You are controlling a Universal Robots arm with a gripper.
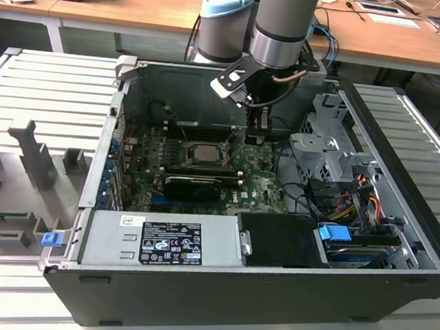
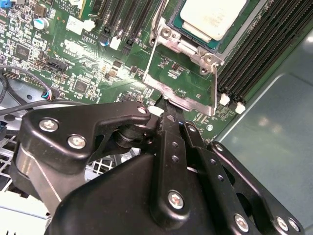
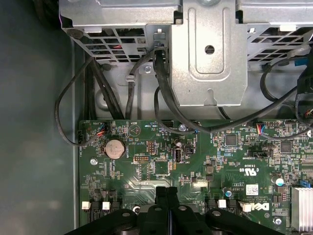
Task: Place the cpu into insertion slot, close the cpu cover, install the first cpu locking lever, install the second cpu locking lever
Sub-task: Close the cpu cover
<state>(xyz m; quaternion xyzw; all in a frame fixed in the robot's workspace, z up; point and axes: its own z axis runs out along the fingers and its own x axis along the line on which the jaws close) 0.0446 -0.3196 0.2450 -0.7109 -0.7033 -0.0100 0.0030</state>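
One end effector (image 2: 164, 105) touches the raised cpu cover (image 2: 182, 96) edge

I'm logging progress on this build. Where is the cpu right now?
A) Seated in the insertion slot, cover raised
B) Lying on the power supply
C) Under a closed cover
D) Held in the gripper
A: in the second wrist view the cpu sits in the insertion slot while the cpu cover stands tilted up, with the gripper at its edge.
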